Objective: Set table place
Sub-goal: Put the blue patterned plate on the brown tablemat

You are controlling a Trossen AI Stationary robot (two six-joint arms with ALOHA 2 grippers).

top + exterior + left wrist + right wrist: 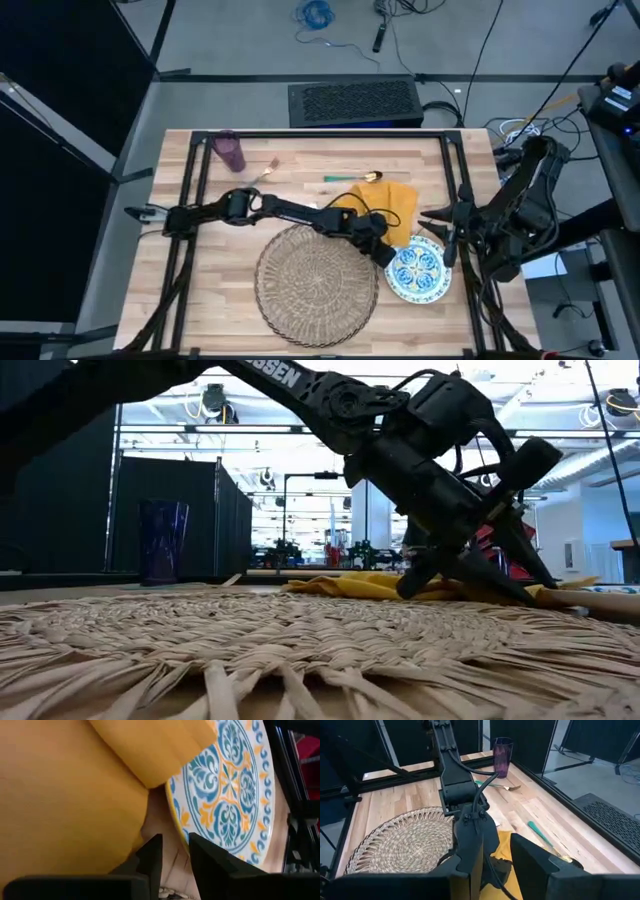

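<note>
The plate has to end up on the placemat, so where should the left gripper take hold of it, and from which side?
Probably at the rim facing the placemat. The plate lies flat on the table, with the napkin overlapping its far edge, so only the thin rim offers a pinch. The left gripper sits low beside that rim, fingers slightly apart; one finger would have to slip under. The right gripper waits nearby.

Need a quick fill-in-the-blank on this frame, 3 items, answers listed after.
1. The plate rests on the table, not on the ____ beside it.
2. The left end effector is down at the edge of the plate, next to the mustard-yellow ____.
3. The purple cup stands ____ near the table's far left corner.

Missing words: placemat; napkin; upright
</note>
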